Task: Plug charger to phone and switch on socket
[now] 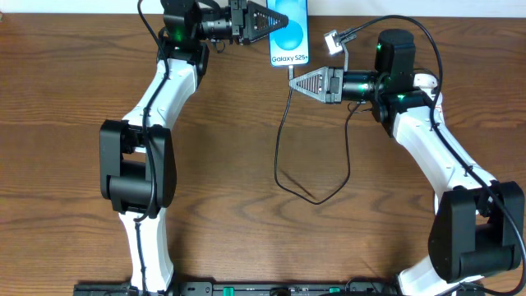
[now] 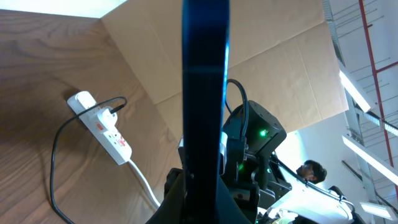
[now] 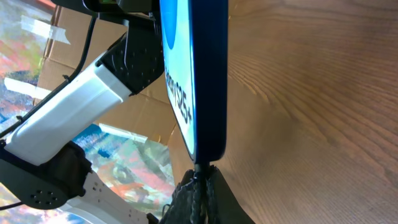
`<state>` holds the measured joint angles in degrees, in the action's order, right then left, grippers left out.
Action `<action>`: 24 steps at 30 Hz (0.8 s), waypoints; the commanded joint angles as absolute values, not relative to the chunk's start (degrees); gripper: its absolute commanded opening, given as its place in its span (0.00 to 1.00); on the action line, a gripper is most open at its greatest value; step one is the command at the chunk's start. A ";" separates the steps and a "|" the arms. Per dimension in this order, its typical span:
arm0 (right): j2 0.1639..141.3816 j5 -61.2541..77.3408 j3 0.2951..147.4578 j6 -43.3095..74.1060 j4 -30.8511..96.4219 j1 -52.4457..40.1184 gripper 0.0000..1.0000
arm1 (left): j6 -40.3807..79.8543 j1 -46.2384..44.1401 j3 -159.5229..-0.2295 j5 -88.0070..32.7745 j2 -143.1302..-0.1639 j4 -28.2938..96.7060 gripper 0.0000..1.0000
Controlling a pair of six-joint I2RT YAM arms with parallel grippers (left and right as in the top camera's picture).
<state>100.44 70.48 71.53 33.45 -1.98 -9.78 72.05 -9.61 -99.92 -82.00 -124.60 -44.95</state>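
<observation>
Behind table [image 2: 37,74] and socket [image 2: 107,132], cardboard wall [image 2: 261,50].

The table [image 1: 246,230] was dark brown wood with a strong grain, and a pale strip [image 1: 66,6] ran along its far edge. Sheets of brown cardboard [image 2: 280,68] stood as a wall beyond it. Higher to the right, long ceiling lights [image 2: 357,93] glowed white beside a red pipe [image 2: 368,43].
</observation>
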 commanded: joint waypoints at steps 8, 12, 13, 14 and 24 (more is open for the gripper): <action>100.44 71.20 72.42 32.75 -2.07 -10.55 0.01 | 71.83 -9.74 -100.64 -81.41 -122.69 -45.56 0.07; 100.44 71.55 72.42 32.75 -1.91 -10.55 0.01 | 71.66 -9.69 -100.64 -81.43 -122.69 -45.56 0.07; 100.44 71.57 72.42 32.75 -1.91 -10.55 0.01 | 71.66 -9.67 -100.64 -81.41 -122.69 -45.56 0.07; 100.44 71.77 72.42 32.75 -1.91 -10.55 0.01 | 71.64 -9.67 -100.64 -81.41 -122.69 -45.56 0.07; 100.44 72.84 72.42 32.73 -1.96 -10.55 0.01 | 71.22 -9.67 -100.64 -81.41 -122.69 -45.56 0.07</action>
